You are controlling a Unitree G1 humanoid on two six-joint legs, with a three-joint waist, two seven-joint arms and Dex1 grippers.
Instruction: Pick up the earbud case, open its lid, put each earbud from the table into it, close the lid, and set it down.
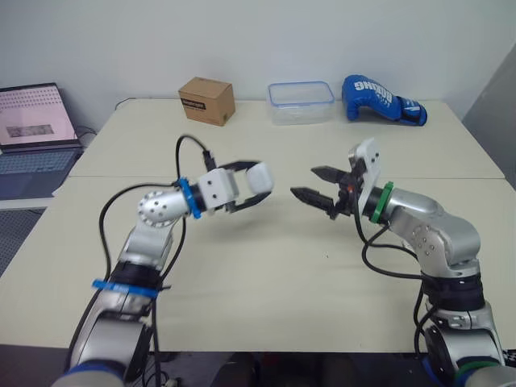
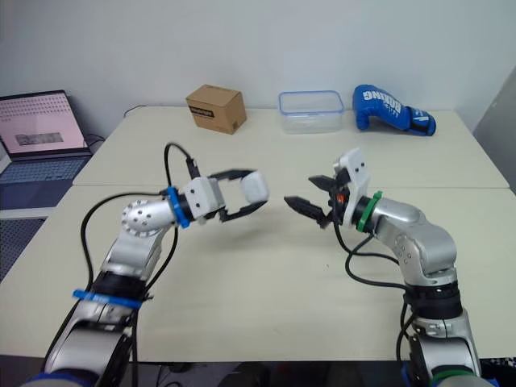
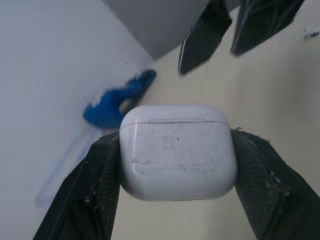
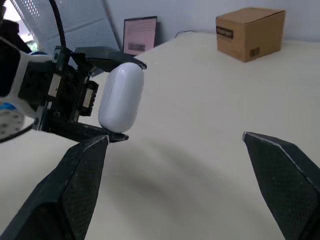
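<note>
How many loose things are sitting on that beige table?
3, along the far edge, left to right: a brown cardboard box, a clear blue-rimmed plastic container, a blue boxing glove. Smaller items could be hidden.

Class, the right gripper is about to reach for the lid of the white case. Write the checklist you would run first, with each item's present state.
1. Grip: white rounded earbud case clamped in the left gripper: ok.
2. Start state: lid shut, seam closed all along: ok.
3. Readiness: right gripper open, pointing at the case: ok.
4. Clearance: right gripper apart from the case, not touching: ok.
5. Supply: earbuds located on the cream table: cannot tell.
6. Clutter: brown cardboard box, clear plastic container and blue boxing glove far back, out of the way: ok.
</note>
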